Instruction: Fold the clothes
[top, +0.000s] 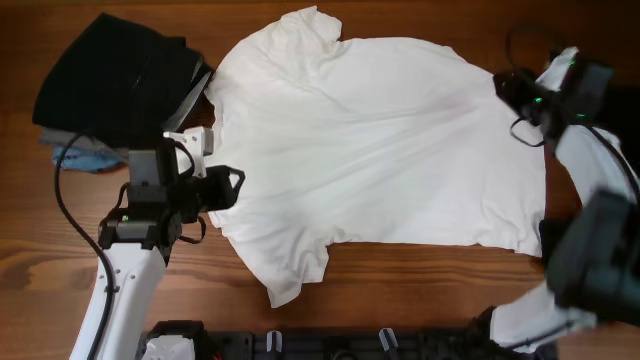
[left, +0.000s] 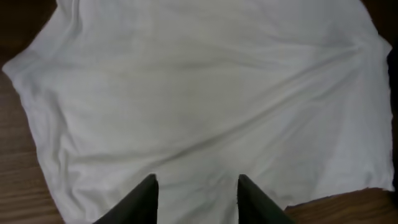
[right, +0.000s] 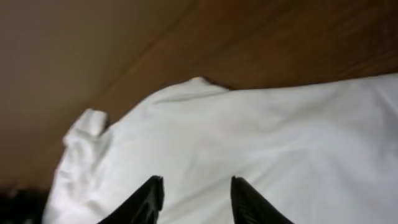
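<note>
Left wrist view is showing the left hand (left: 198, 182) hanging part open, fingers spread, nothing caught between them. The white T-shirt (left: 199, 93) is lying flat right beneath it and stretching away ahead. Closing here could be pinching only the top layer or pushing a ridge into cloth that is lying smooth, so the fold would be coming out crooked.

To this hand's right, the near sleeve (top: 290, 265) is trailing onto bare bench (top: 420, 290). If it is left trailing while the body is lifted, it may be dragging under the fold. Behind and to the hand's left, a black garment (top: 110, 75) is sitting in a heap over a blue cloth (top: 80, 152), touching the shirt's shoulder. A wide swing back that way could be snagging it or pulling it onto the white cloth.

At the far end, the right hand (right: 196, 183) is also standing part open and gripping nothing, with the hem end of the shirt under its fingers. Should one hand be lifting before the other, the shirt could be skewing.

Open wood is running along both long edges of the shirt, giving room for folding inward from either side.
</note>
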